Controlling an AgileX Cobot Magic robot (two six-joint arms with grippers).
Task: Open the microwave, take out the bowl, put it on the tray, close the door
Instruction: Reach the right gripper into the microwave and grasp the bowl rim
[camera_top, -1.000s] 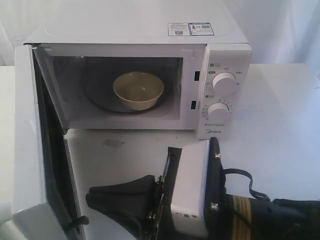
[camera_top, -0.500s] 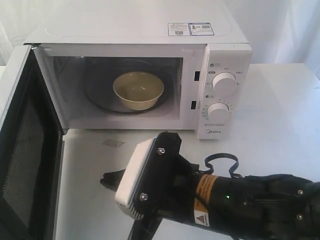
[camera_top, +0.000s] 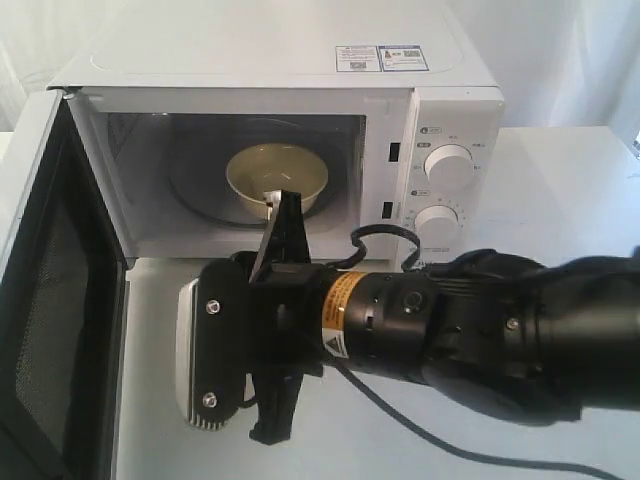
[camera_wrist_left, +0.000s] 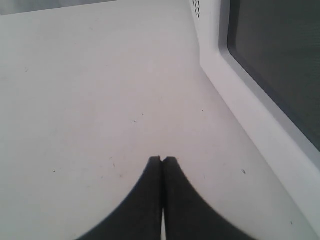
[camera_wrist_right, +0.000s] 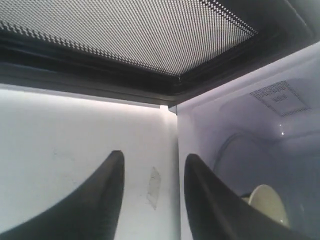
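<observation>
Door (camera_top: 45, 300) is swung wide, so the bowl (camera_top: 262, 170) sits in plain sight inside the microwave (camera_top: 260, 60). Right hand (camera_wrist_right: 153, 155) is at the opening, fingers spread and empty, lining up to reach in, I'd guess. Left hand (camera_wrist_left: 162, 160) is pinched shut on nothing, parked over the tabletop (camera_wrist_left: 75, 100) outside the door, out of the way.
</observation>
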